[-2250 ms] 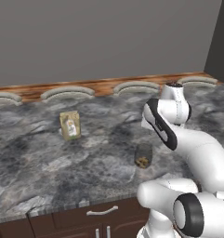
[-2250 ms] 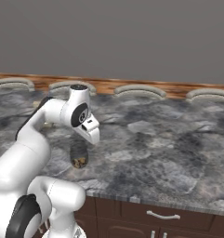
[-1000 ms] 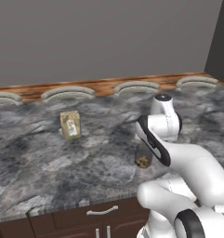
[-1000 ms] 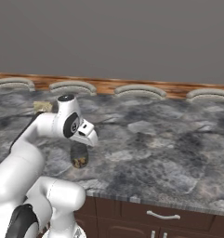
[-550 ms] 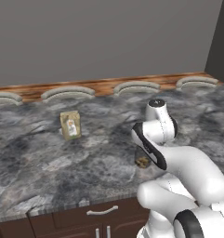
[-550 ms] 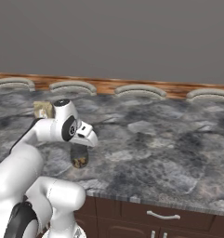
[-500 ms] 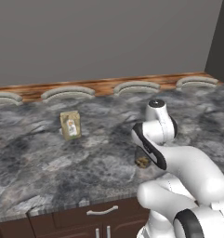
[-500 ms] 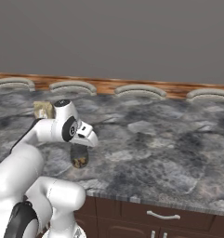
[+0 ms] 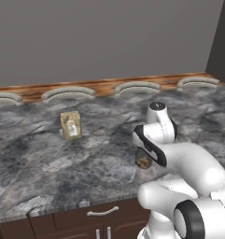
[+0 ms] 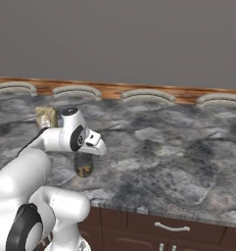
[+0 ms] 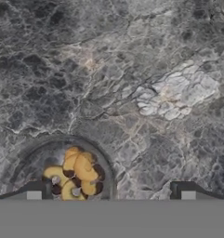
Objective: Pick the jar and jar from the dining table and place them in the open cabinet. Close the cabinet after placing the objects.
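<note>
Looking down, we see our gripper (image 11: 111, 188) spread wide just above the short jar (image 11: 62, 171), gripping nothing; the jar stands near the dining table's (image 9: 48, 158) front edge, the tan carton (image 9: 70, 125) well apart.

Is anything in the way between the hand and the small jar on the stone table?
Nothing visible. The open hand hangs just above the small jar, which sits off-centre toward one fingertip. The table around it is bare, and the tan carton stands well away.
</note>
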